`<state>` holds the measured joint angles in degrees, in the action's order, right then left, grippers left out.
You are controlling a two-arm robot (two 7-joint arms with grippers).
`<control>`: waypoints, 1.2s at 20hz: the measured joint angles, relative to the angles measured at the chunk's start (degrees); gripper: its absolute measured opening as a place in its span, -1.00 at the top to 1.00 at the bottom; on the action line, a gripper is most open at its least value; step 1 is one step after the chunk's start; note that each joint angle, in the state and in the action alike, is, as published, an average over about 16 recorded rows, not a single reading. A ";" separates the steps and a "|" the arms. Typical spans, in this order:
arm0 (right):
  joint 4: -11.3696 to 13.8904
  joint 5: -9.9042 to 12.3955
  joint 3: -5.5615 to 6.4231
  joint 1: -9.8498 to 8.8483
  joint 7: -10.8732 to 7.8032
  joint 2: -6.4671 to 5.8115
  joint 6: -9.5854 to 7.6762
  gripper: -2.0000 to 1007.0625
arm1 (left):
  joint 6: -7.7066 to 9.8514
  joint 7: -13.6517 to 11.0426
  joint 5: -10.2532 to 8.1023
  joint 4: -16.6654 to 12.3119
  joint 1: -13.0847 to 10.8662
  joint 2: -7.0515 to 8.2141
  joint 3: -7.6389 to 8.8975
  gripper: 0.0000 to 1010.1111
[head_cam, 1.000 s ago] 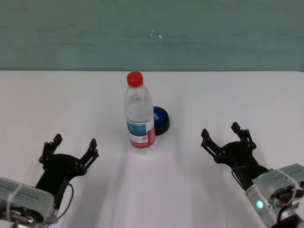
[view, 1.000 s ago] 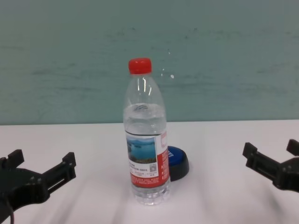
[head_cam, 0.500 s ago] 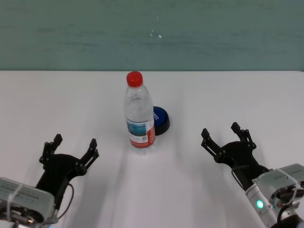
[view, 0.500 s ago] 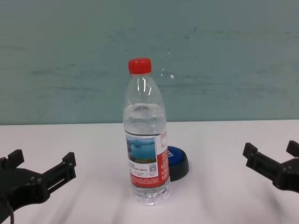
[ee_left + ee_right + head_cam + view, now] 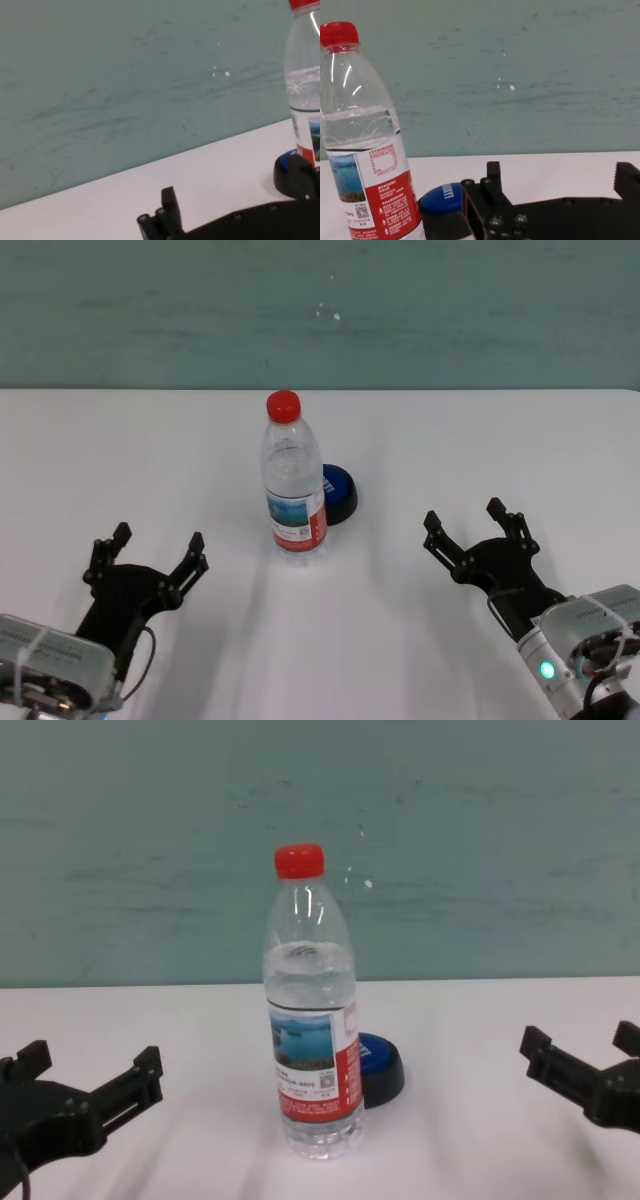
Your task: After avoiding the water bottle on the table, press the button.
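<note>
The water bottle (image 5: 293, 480) stands upright mid-table, clear with a red cap and a blue-and-red label; it also shows in the chest view (image 5: 311, 1010), the right wrist view (image 5: 367, 145) and the left wrist view (image 5: 305, 85). The blue button (image 5: 340, 493) on its black base sits just behind and right of the bottle, partly hidden by it; it shows too in the chest view (image 5: 382, 1065) and the right wrist view (image 5: 442, 202). My left gripper (image 5: 156, 546) is open near the table's front left. My right gripper (image 5: 470, 518) is open at the front right, well short of the button.
The white table (image 5: 480, 440) spreads wide around the bottle and button. A teal wall (image 5: 320, 310) stands behind its far edge.
</note>
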<state>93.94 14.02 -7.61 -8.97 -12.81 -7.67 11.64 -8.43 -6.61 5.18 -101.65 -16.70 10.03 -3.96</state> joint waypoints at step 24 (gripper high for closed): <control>0.01 -0.03 0.00 0.00 0.00 0.00 0.01 -0.99 | 0.00 0.00 0.00 0.00 0.00 0.00 0.00 -0.98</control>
<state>93.95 13.99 -7.61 -8.97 -12.81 -7.67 11.65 -8.43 -6.61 5.18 -101.65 -16.70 10.03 -3.96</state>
